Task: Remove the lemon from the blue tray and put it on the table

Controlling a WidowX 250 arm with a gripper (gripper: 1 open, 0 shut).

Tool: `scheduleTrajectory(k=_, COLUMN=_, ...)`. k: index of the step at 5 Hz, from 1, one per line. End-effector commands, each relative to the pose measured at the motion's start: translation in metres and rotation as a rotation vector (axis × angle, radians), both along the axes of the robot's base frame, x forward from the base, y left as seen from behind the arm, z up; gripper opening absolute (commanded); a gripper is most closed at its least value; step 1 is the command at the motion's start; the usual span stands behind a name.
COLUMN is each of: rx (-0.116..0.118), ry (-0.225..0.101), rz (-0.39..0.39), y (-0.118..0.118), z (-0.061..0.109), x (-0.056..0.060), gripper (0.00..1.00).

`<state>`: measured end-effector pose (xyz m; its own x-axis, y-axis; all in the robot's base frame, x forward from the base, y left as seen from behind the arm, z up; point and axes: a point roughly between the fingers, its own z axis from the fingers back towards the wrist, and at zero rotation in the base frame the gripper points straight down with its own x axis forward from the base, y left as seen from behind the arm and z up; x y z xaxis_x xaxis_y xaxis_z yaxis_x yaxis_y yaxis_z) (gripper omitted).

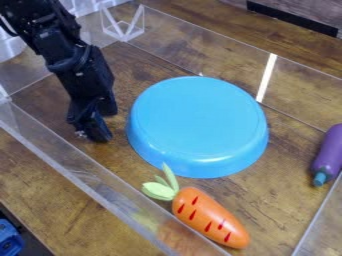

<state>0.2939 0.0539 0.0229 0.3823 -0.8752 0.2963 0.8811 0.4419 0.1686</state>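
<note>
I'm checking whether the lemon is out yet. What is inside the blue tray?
The blue tray shows only bare blue surface; no lemon lies in it. The gripper stands left of it, and its fingers hide anything they might hold.

1. The gripper [91, 130] is dark against the table [241, 45]; whether its jaws hold anything cannot be told.
2. Far off to its side, the purple toy [329, 153] is cut by the picture's edge.

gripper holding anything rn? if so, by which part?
Cannot be told. The black gripper sits low over the dark brown wood-grain table, left of the round bright blue plastic tray. Its fingertips are too dark to resolve, and no lemon is visible anywhere.
</note>
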Motion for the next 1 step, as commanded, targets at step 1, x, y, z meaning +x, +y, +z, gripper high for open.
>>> scheduleTrajectory(k=1, rx=0.015, ry=-0.047, rz=0.003, y=0.0064, z=0.0130, x=0.0054, gripper=0.00)
